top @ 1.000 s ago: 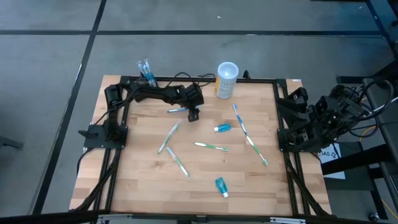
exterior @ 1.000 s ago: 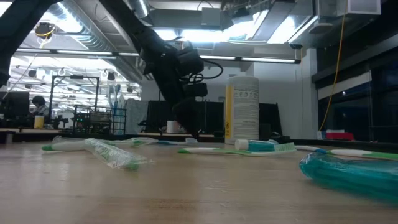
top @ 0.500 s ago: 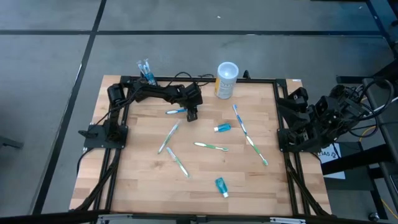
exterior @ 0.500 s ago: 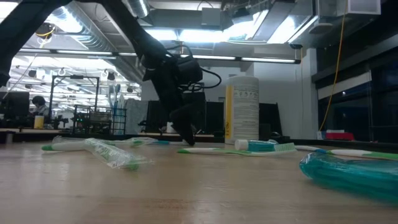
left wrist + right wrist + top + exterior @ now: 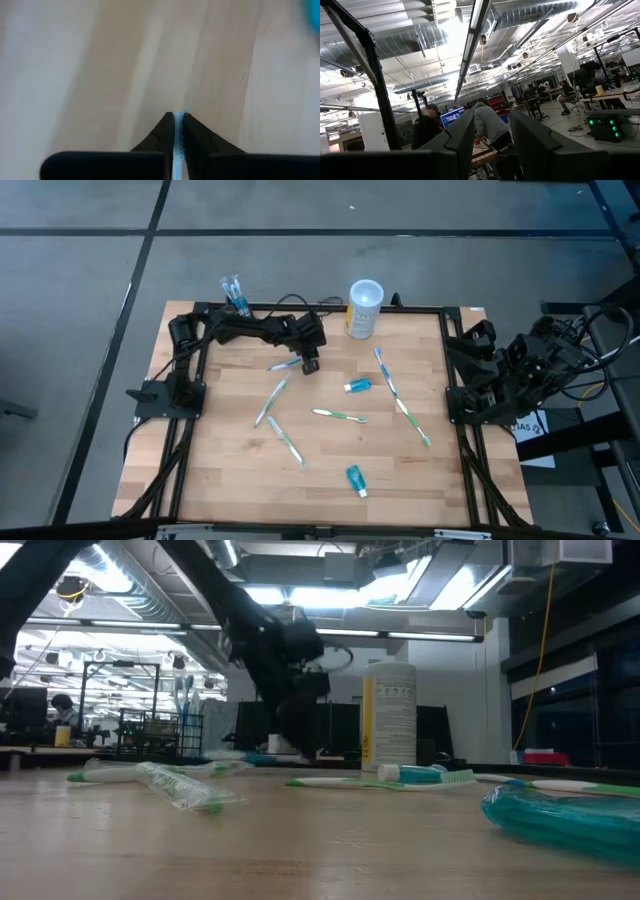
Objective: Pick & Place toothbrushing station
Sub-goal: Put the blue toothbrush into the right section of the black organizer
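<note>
My left gripper (image 5: pixel 309 366) stands at the far middle of the table, shut on a blue-and-white toothbrush (image 5: pixel 284 365) that stretches from it toward the table's left. The toothbrushing station (image 5: pixel 238 306) sits at the far left edge, dark against the frame, with toothbrushes (image 5: pixel 232 287) upright in it. A white-and-yellow cup (image 5: pixel 365 308) stands at the far edge. My right gripper (image 5: pixel 492 145) is open, raised beside the table's right edge and pointing up into the room. My left gripper pinches the toothbrush's right-hand end (image 5: pixel 177 142) between its two fingers; only a thin white-and-blue strip shows between them. The fingers slant down from the far left, across the brush. The rest of the brush (image 5: pixel 276 366) lies low at the tabletop; I cannot tell whether it is lifted.
Several more toothbrushes (image 5: pixel 339 416) lie loose on the wooden table (image 5: pixel 230 470), one (image 5: pixel 270 402) just near the gripper. Two teal toothpaste tubes (image 5: pixel 358 386) (image 5: pixel 355 479) lie mid-table and near the front. A wrapped brush (image 5: pixel 185 788) lies close to the low camera.
My left gripper has shut on the toothbrush's right-hand end, staying almost in place at the far middle of the table. The brush has shifted slightly toward the near edge.
</note>
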### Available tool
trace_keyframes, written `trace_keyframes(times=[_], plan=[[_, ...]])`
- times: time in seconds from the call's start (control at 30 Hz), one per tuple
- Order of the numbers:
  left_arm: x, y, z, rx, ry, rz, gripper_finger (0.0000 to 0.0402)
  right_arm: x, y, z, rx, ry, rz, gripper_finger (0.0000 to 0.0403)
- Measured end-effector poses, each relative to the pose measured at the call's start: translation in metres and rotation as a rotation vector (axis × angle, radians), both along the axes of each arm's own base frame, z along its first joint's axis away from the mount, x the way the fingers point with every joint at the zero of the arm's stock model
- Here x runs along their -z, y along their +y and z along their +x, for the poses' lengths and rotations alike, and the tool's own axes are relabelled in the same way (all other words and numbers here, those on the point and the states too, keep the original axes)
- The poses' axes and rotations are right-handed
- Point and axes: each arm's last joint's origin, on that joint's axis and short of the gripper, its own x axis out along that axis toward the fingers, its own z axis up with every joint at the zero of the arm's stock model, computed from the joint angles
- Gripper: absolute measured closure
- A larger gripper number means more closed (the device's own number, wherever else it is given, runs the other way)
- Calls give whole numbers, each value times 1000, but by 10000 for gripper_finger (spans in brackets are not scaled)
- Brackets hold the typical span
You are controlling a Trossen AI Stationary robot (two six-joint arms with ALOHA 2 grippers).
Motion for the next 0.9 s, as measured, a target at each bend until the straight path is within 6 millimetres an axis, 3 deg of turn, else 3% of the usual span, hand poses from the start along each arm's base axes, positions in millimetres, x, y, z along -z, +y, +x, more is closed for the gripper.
trace_keyframes(times=[0.13, 0.27, 0.43, 0.53, 0.7, 0.9], plan=[[-35, 8, -8, -58, -115, 32, 389, 0, 0, 0, 3, 2, -6, 273], [-101, 17, -25, -154, -364, 124, 389, 0, 0, 0, 12, 7, -13, 273], [-174, 21, -70, -289, -561, 305, 389, 0, 0, 0, 17, 11, -21, 273], [-203, 20, -108, -356, -720, 394, 389, 0, 0, 0, 18, 12, -43, 273], [-204, 13, -165, -447, -969, 446, 389, 0, 4, -1, -11, 3, -87, 273], [-166, 14, -194, -497, -1027, 475, 389, -1, 5, -2, -66, -43, -86, 273]])
